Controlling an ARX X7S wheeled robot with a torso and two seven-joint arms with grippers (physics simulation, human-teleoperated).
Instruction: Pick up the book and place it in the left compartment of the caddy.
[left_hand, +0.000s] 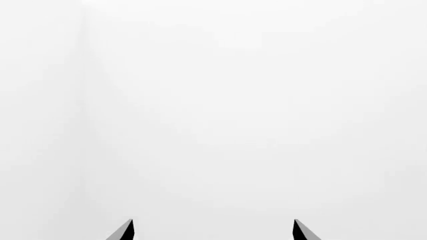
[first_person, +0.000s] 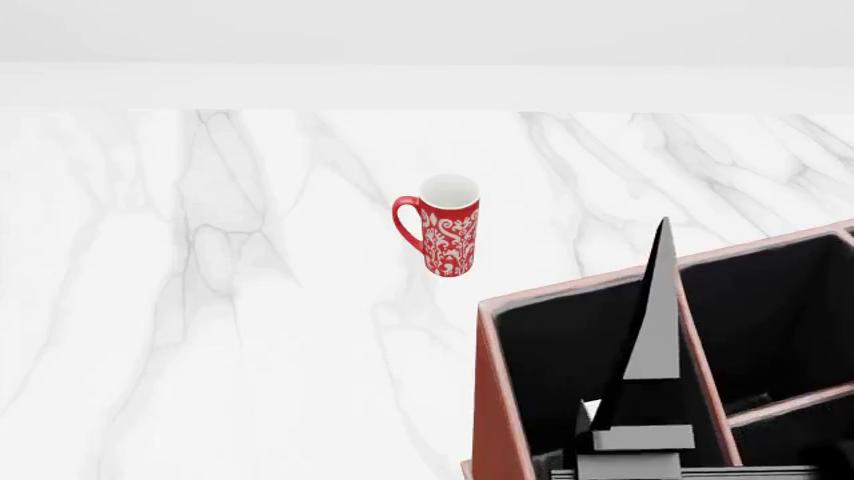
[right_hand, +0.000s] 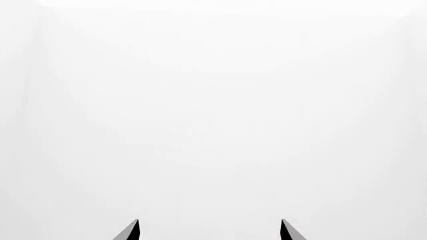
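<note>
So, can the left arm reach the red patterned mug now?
Probably yes: the red patterned mug stands alone on bare marble, with the reddish-brown caddy off to its right. The left gripper is open.

Both end effectors, left (left_hand: 213, 231) and right (right_hand: 209, 231), gape wide, holding nothing.

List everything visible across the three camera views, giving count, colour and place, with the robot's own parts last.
mug: one, red with white pattern, upright on the table, beyond the caddy.
caddy: one, reddish-brown, black inside, head view's lower right, cut off.
left compartment: one, black-lined, the caddy's section nearest the mug.
book: none in view.
table: one, white veined marble.
raised finger: one, black and grey, before the caddy; arm unclear.
left gripper: two black tips, apart, facing plain white.
right gripper: likewise.
</note>
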